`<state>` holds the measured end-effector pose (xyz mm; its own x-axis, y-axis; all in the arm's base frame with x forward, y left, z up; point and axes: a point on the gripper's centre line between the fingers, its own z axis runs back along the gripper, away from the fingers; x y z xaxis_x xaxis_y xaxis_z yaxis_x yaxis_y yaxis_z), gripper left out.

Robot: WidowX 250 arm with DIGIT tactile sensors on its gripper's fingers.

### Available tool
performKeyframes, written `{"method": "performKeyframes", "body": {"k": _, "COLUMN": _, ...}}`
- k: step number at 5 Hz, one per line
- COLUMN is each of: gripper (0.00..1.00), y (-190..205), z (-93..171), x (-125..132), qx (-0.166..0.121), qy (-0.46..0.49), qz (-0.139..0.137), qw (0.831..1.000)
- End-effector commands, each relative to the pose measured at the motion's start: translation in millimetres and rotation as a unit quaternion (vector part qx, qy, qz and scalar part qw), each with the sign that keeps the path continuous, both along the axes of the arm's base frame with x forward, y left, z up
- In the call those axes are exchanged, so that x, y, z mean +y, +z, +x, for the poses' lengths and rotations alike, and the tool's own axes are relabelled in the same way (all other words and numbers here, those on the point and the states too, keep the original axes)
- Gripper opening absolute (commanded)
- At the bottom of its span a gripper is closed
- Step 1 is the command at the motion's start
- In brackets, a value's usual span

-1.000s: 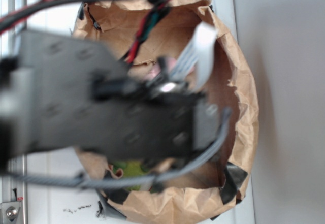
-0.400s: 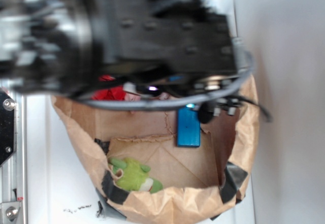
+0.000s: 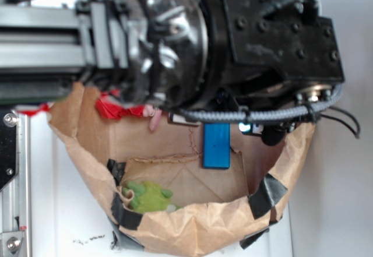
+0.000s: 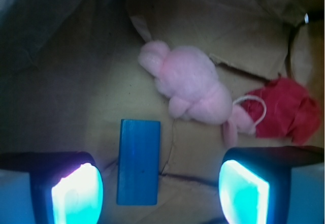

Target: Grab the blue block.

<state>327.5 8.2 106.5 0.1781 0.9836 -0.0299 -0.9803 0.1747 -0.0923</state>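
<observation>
The blue block (image 4: 138, 161) lies flat on the brown paper floor of the bag, its long side running away from the camera; in the exterior view the blue block (image 3: 216, 145) shows just below the arm. My gripper (image 4: 160, 193) hovers above it, open wide, with the block between the glowing fingers (image 4: 78, 196), nearer the left one and touching neither. In the exterior view the black arm body hides the gripper.
A pink plush toy (image 4: 190, 88) lies just beyond the block, a red crumpled thing (image 4: 284, 108) to its right. A green plush (image 3: 147, 197) sits at the bag's near left. The brown paper bag wall (image 3: 198, 225) rings everything, on a white table.
The arm has swung up and toward the back of the bag, uncovering the blue block and the green plush. The block itself has not moved.
</observation>
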Motion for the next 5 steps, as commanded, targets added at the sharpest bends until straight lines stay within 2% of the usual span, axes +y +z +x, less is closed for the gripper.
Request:
{"method": "performKeyframes", "body": {"k": 1, "gripper": 1.00, "y": 4.9, "z": -16.2, "x": -12.4, "qx": -0.041, "qy": -0.017, "qz": 0.012, "qw": 0.999}}
{"method": "performKeyframes", "body": {"k": 2, "gripper": 1.00, "y": -14.8, "z": -16.1, "x": -19.9, "qx": -0.046, "qy": -0.010, "qz": 0.032, "qw": 0.998}}
{"method": "performKeyframes", "body": {"k": 5, "gripper": 1.00, "y": -14.8, "z": -16.1, "x": -19.9, "qx": -0.046, "qy": -0.010, "qz": 0.032, "qw": 0.998}}
